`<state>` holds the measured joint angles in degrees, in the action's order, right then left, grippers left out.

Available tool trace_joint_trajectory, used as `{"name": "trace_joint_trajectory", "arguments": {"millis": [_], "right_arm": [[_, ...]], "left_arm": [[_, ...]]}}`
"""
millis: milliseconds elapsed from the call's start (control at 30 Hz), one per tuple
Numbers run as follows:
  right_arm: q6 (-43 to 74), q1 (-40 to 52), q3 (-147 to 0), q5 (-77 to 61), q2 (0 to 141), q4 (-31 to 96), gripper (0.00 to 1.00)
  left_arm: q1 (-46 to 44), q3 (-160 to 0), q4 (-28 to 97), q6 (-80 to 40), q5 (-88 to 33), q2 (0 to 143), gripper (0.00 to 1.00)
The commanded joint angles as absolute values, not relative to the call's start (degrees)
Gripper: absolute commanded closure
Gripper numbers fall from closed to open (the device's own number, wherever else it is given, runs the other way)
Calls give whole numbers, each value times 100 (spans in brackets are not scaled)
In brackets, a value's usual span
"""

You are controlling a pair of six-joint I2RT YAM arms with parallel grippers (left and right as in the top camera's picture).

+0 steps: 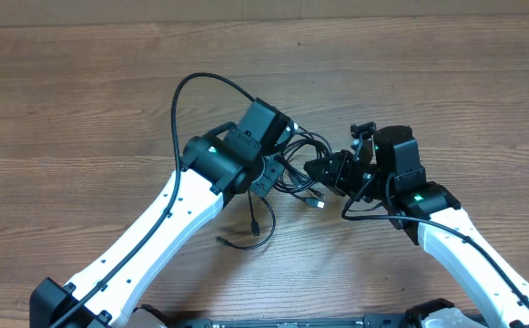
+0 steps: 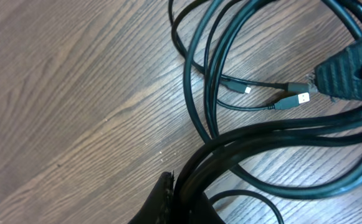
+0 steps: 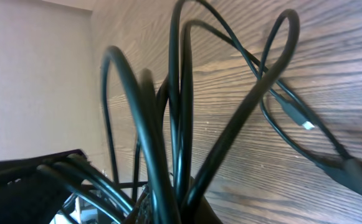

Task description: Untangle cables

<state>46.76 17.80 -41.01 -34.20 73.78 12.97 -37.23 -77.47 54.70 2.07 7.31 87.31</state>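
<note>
Overhead view shows you the cables (image 1: 299,162) in one black knot in the middle of the table (image 1: 82,91), right between your two arms. The left gripper (image 1: 266,179) is on the left side of the knot and the right gripper (image 1: 324,169) is on the right side. Both touch it. Neither arm is nearer, and the two are almost nose to nose.

In the left wrist view, a thick bunch of strands runs down into the left gripper, so it looks pinched shut on the cables. In the right wrist view, tall loops stand up and meet at the right gripper. I think it is closed on the cables too, though its fingers are mostly hidden.

The knot lies across, from one gripper to the other. A silver plug (image 2: 296,98) lies flat on the wood close by the right gripper. A loose end (image 1: 250,239) trails toward your side of the table. So the pull should go sideways, each arm away from the other. Go slowly, because the loops cross many times.
</note>
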Motion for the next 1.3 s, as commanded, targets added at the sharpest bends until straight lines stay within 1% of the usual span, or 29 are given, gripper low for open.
{"name": "trace_joint_trajectory", "arguments": {"millis": [0,233,333,400,467,533,567,700,800,833,900,933,967,1100,1267], "right_arm": [[4790,1715,-4069,-3312,7325,1350,92],[4971,1715,-4069,-3332,7325,1369,92],[4971,1715,-4069,-3330,7325,1387,88],[4971,1715,-4069,-3332,7325,1389,82],[4974,1715,-4069,-3347,7325,1396,71],[4976,1715,-4069,-3350,7325,1468,63],[4974,1715,-4069,-3347,7325,1544,57],[4974,1712,-4069,-3133,7325,1959,40],[4969,1712,-4069,-3002,7325,2150,25],[4967,1712,-4069,-3004,7325,2161,23],[4969,1715,-4069,-3024,7325,2163,23],[4969,1715,-4069,-3041,7325,2163,20],[4969,1715,-4069,-3052,7325,2167,17],[4969,1712,-4069,-2956,7325,2327,0],[4971,1712,-4069,-2414,7325,2661,0]], "left_arm": [[-3879,-7765,5411,322,1197,8814,95],[-4189,-7693,5411,320,1120,9474,95],[-4246,-7695,5334,292,1022,9719,96],[-4257,-7695,5242,259,854,9791,95],[-4257,-7695,5135,259,589,9804,95],[-4254,-7695,5024,257,357,9804,96],[-4241,-7695,4980,252,316,9804,95],[-4165,-7695,4906,56,298,9804,96],[-4077,-7695,4910,-25,226,9804,95],[-4038,-7695,4912,-23,148,9804,96],[-3964,-7695,4915,-23,10,9804,95],[-3913,-7695,4912,-25,-45,9804,96],[-3863,-7695,4915,-23,-99,9804,96],[-3555,-7695,4921,-51,-384,9804,96],[-3092,-7695,4960,-47,-1076,9804,96]]}}
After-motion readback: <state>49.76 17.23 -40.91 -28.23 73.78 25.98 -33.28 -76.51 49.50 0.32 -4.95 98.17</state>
